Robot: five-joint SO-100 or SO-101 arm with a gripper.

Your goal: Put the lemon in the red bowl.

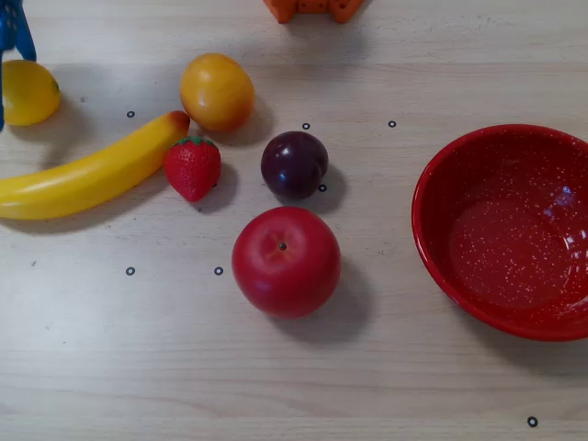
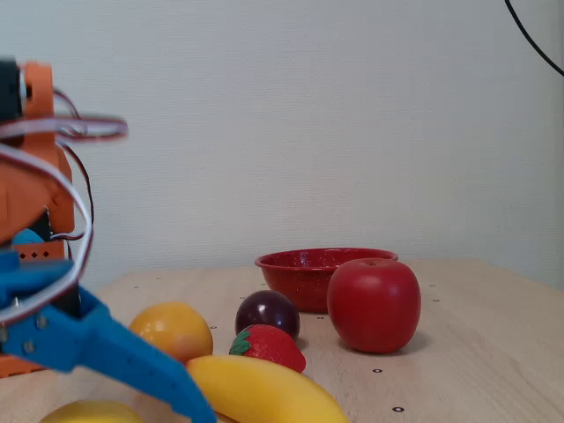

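The lemon [image 1: 31,92] lies at the far left of the table in the overhead view, and only its top shows at the bottom edge of the fixed view [image 2: 92,411]. My blue gripper [image 1: 7,72] hangs over the lemon at the frame's left edge. One blue part is behind the fruit and a blue sliver is at its left side, so the jaws look open. In the fixed view, one blue finger [image 2: 115,357] slants down just above the lemon. The red bowl [image 1: 432,175] stands empty at the right, at the back in the fixed view [image 2: 300,262].
Between lemon and bowl lie a banana [image 1: 87,175], an orange-yellow fruit [image 1: 217,91], a strawberry [image 1: 193,167], a dark plum [image 1: 294,165] and a red apple [image 1: 286,262]. The arm's orange base [image 1: 312,7] sits at the top edge.
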